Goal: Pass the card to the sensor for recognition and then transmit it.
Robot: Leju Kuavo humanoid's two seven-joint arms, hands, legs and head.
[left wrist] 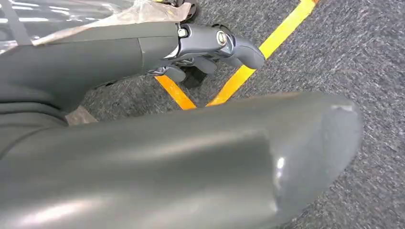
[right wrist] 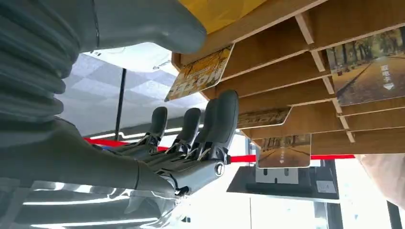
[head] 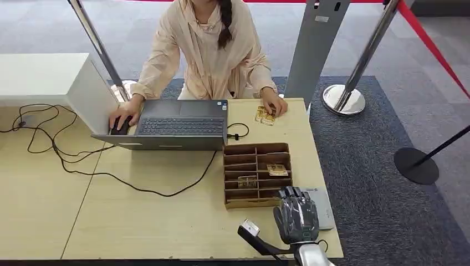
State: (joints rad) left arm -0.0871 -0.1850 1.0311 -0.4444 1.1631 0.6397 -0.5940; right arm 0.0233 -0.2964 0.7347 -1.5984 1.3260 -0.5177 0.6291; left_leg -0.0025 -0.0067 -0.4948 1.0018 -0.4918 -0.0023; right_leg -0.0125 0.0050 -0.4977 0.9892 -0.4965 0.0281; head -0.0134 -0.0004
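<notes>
A wooden card box (head: 233, 202) stands near the table's right edge with cards in its slots, one (head: 277, 170) on its right side and one (head: 248, 181) in the middle. My right hand (head: 296, 213) hovers at the box's near right corner, over the left part of a flat grey sensor pad (head: 326, 209). In the right wrist view its fingers (right wrist: 191, 129) are stretched out and apart, holding nothing, close to the box's slots (right wrist: 286, 76) and a yellow card (right wrist: 200, 71). My left hand (left wrist: 210, 47) hangs over the carpet, holding nothing.
A person sits across the table, one hand on a mouse (head: 119, 126) by the open laptop (head: 177, 127), the other on loose cards (head: 265, 115). A black cable (head: 83, 166) loops over the left of the table. Barrier posts (head: 343, 100) stand on the right.
</notes>
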